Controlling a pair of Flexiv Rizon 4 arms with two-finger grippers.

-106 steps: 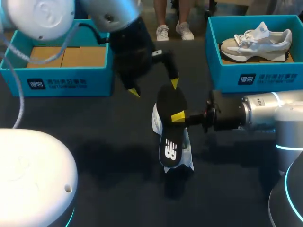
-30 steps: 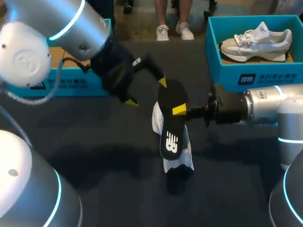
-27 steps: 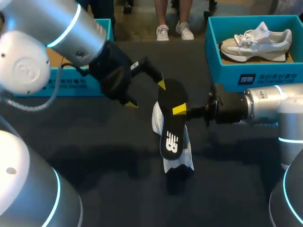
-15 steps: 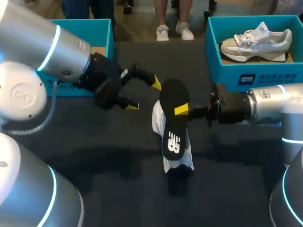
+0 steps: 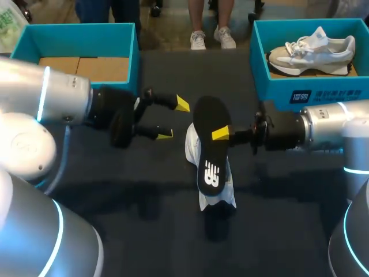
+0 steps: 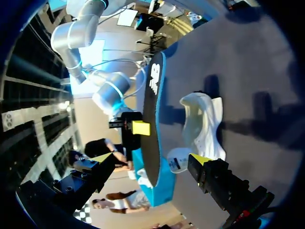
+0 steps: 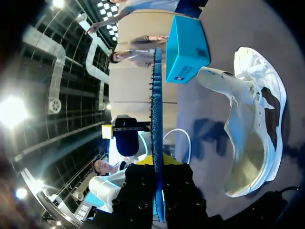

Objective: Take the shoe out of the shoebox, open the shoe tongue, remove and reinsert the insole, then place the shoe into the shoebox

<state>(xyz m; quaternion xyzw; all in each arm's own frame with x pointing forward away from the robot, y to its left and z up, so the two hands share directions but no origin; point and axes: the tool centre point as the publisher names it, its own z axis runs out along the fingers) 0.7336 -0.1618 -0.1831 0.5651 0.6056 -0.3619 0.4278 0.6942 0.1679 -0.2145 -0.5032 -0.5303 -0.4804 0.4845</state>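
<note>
Head view: left gripper (image 5: 173,119) has backed off leftward from the insole (image 5: 210,144), fingers wide and empty, near the left shoebox (image 5: 75,34). The insole now hangs pinched by the right gripper (image 5: 218,134) alone above the white shoe (image 5: 222,195) at mid-table, so a handover to the left gripper looks next. Both boxes' walls, including the right shoebox (image 5: 311,92), stand well apart from the shoe, leaving working room.

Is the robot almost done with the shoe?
About halfway. Done: the shoe is out of the shoebox, insole removed. In hand: the right gripper holds the insole over the shoe; the left gripper is open beside it. Left: insole back in, shoe back in the box.
</note>
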